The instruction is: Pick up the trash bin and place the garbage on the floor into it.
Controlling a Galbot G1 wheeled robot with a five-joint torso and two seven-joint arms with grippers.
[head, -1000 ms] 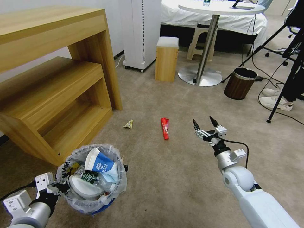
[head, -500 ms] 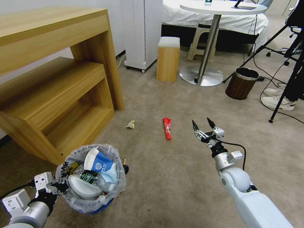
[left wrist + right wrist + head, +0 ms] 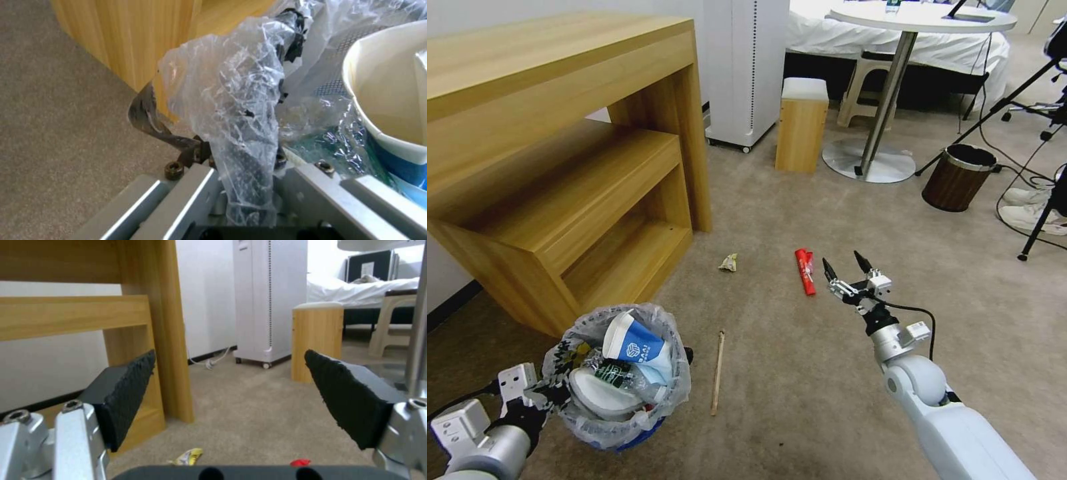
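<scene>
The trash bin (image 3: 620,400), small and lined with a crinkled plastic bag (image 3: 231,100), sits at the lower left of the head view. It holds a blue-white paper cup (image 3: 630,343), a white slipper and other litter. My left gripper (image 3: 554,395) is shut on its bagged rim. On the beige floor (image 3: 800,400) lie a wooden stick (image 3: 718,372) just right of the bin, a red packet (image 3: 805,271) and a crumpled yellow wrapper (image 3: 729,263). My right gripper (image 3: 844,267) hangs open just right of the red packet, nothing between its fingers (image 3: 347,400).
A wooden shelf unit (image 3: 560,167) stands at the left. Farther back are a white floor appliance (image 3: 747,67), a small wooden stool (image 3: 802,125), a round table's base (image 3: 868,160), a dark brown bin (image 3: 958,177), tripod legs, cables and shoes (image 3: 1034,217).
The whole head picture has shifted right, so the camera moved. The wooden stick now shows beside the bin. My open right gripper stands closer to the red packet. The left grip is unchanged.
</scene>
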